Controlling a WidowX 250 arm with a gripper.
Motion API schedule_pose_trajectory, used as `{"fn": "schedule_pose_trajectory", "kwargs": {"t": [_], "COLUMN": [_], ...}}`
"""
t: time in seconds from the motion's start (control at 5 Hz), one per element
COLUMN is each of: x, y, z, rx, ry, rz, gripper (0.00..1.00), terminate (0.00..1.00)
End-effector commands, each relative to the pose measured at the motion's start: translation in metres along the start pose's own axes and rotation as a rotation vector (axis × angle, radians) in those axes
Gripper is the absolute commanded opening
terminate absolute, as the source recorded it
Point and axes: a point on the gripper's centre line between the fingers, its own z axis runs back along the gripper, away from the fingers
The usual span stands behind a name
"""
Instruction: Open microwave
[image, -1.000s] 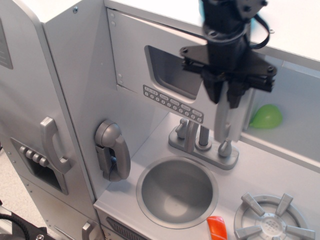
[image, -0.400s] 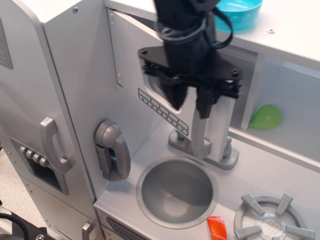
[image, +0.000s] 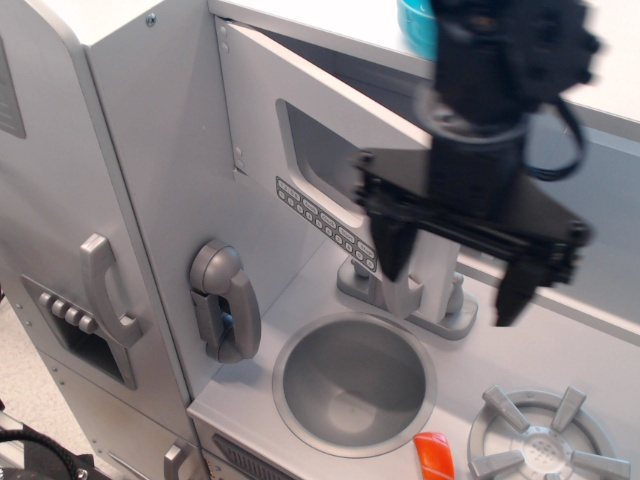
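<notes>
A round grey sink (image: 354, 385) sits in the worktop (image: 560, 350) nearest the camera. Above it the black hand (image: 452, 272) hangs spread wide, gripping nothing. Behind, the microwave (image: 300, 150) door of smooth grey wood stands swung outward, hinged left.

The desk (image: 590, 350) is the pale grey counter of a toy kitchen. A round grey sink (image: 354, 383) is sunk into it. Behind the sink stands a silver faucet (image: 405, 290). Right of the sink lies a ribbed grey burner (image: 545, 440), with a small orange piece (image: 433, 455) between them at the front edge.
</notes>
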Motion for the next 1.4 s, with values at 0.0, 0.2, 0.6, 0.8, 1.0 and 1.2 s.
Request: {"fn": "schedule_pose_trajectory", "kwargs": {"t": [0.0, 0.2, 0.6, 0.8, 1.0, 1.2], "x": [0.044, 0.066, 0.078, 0.08, 0.07, 0.057], "y": [-0.063, -0.07, -0.044, -0.02, 0.0, 0.024], "z": [0.018, 0.021, 0.018, 0.019, 0.016, 0.017], "rx": [-0.074, -0.08, -0.03, -0.019, 0.0, 0.001], "ry": [-0.025, -0.033, -0.103, -0.102, -0.104, -0.079], "rz": [0.049, 0.061, 0.009, 0.017, -0.015, -0.045], "gripper": [1.0, 1.0, 1.0, 1.0, 1.0, 1.0], "terminate": [0.0, 0.0, 0.0, 0.0, 0.0, 0.0]}}
